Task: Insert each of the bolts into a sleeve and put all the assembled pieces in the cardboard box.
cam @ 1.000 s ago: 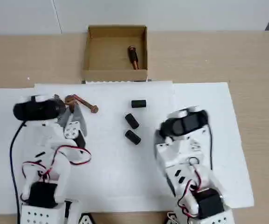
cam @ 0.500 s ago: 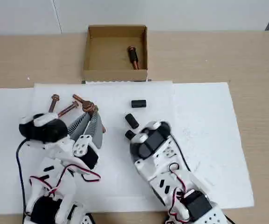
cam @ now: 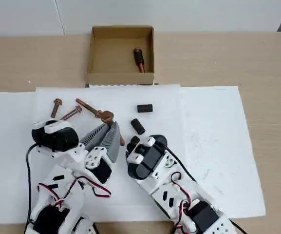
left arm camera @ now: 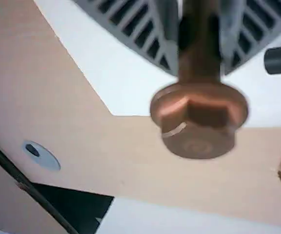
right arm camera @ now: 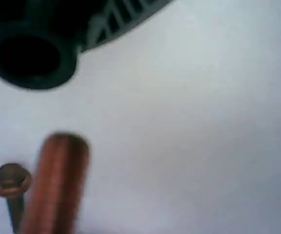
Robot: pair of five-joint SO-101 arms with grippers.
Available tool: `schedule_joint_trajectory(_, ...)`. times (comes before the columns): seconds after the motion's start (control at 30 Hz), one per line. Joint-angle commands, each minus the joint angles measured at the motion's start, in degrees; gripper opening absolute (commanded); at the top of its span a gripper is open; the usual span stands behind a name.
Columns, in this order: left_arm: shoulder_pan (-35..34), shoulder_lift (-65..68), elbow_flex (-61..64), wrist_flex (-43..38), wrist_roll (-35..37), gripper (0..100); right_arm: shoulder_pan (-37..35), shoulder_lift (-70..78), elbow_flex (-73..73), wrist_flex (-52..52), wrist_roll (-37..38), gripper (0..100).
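My left gripper (cam: 110, 128) is shut on a copper bolt (cam: 107, 117), its hex head pointing toward the box and its threaded end (cam: 121, 142) pointing at my right gripper. In the left wrist view the bolt head (left arm camera: 198, 119) juts out between the grey fingers (left arm camera: 135, 29). My right gripper (cam: 133, 145) sits just right of that end, shut on a black sleeve (right arm camera: 30, 53) whose bore faces the bolt tip (right arm camera: 57, 180). Two more sleeves (cam: 144, 108) (cam: 138, 126) lie on the white paper. The cardboard box (cam: 96, 53) holds one assembled piece (cam: 139, 59).
Three loose bolts (cam: 56, 107) (cam: 72, 113) (cam: 87, 106) lie on the paper left of the held one. The white paper (cam: 213, 146) covers the table's middle, with open room on its right half. The box stands at the paper's far edge.
My left gripper has carried the bolt right toward the centre. My right arm has swung left from the paper's right side onto the nearest sleeve.
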Motion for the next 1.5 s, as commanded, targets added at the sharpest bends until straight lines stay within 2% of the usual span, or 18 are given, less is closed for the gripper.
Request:
schedule_joint_trajectory(0.0,1.14,-0.97,-0.31,-1.67,0.70,0,-0.66,-0.48,-0.79,-1.71,1.05,0.2)
schedule_joint_trajectory(0.1,1.49,-0.97,-0.31,-1.67,3.08,0,-0.75,-0.48,-0.79,-1.71,1.41,0.2)
schedule_joint_trajectory(0.33,1.41,-0.97,1.71,-1.85,3.52,0,-0.75,-0.48,-0.97,-1.71,1.85,0.2)
schedule_joint_trajectory(0.67,1.49,-0.97,7.08,-9.41,3.52,0,-0.75,-0.48,-0.97,-1.71,1.85,0.2)
schedule_joint_trajectory(0.83,1.49,-0.97,7.16,-8.79,3.60,0,-0.66,-0.48,-0.97,-1.71,1.85,0.2)
schedule_joint_trajectory(1.13,1.58,-0.97,4.00,-2.46,3.60,0,-0.40,-0.48,-0.70,-1.71,1.85,0.2)
schedule_joint_trajectory(1.33,6.42,-0.97,3.47,-0.97,3.60,0,-0.40,-0.48,-0.53,-1.80,1.76,0.2)
schedule_joint_trajectory(1.47,7.03,-0.88,3.65,-0.97,3.60,0,-0.40,-0.48,-0.62,-1.80,1.76,0.2)
